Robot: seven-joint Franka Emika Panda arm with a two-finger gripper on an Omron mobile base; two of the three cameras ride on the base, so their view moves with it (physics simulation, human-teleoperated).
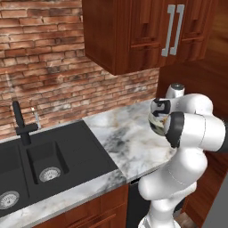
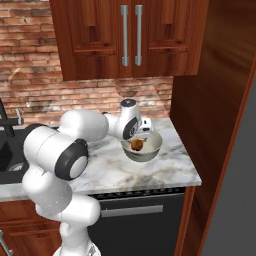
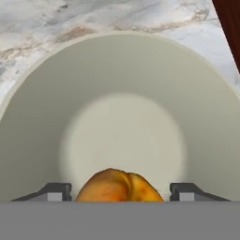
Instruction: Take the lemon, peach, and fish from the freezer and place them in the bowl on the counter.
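Hand view: unlabelled peach (image 3: 117,186) between pincer (image 3: 120,191) tips over bowl (image 3: 37,117).

I read the counter (image 1: 127,138) as polished marble, white with grey and tan veining. The bowl (image 3: 122,93) looks like smooth matt ceramic, off-white inside. The peach (image 3: 117,186) has a soft, slightly mottled orange skin. I see a matt black sink (image 1: 49,156), glossy red-brown wood cupboards (image 2: 100,40) with brushed metal handles (image 2: 131,35), and a rough brick wall (image 1: 44,58).
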